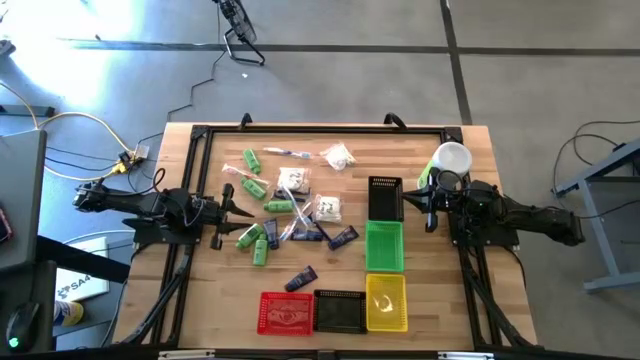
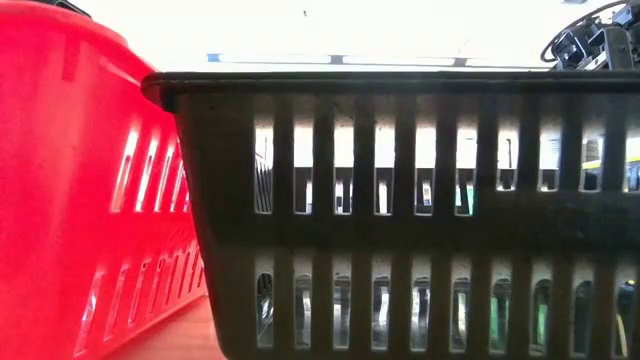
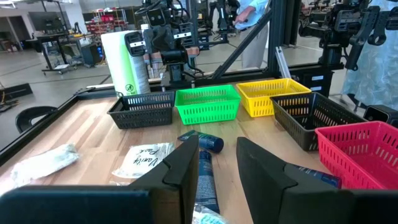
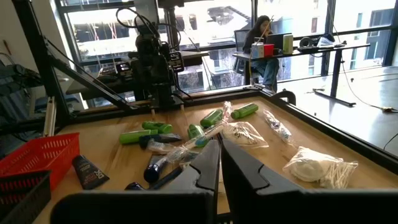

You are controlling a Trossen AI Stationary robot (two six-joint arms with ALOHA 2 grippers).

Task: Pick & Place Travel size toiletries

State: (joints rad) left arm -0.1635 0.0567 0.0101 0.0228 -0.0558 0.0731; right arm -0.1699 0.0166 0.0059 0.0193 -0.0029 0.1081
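Note:
The toiletries lie scattered mid-table: green bottles (image 1: 254, 186), navy tubes (image 1: 343, 237), white packets (image 1: 328, 208) and clear-wrapped toothbrushes (image 1: 287, 152). My left gripper (image 1: 248, 208) hovers at the pile's left edge, open. In its wrist view (image 3: 217, 152) a navy tube (image 3: 205, 144) lies on the wood beyond and between the fingers, untouched. My right gripper (image 1: 405, 203) is shut and waits over the right side by the black basket (image 1: 385, 197). Its wrist view (image 4: 219, 149) looks across bottles (image 4: 211, 117) and packets (image 4: 244, 132) toward the left arm.
Green (image 1: 384, 245) and yellow (image 1: 387, 300) baskets run toward the near edge, with a second black basket (image 1: 338, 310) and a red one (image 1: 285, 312) beside them; these two fill the low view. A white and green canister stands behind the right gripper. A lone navy tube (image 1: 300, 279) lies nearer.

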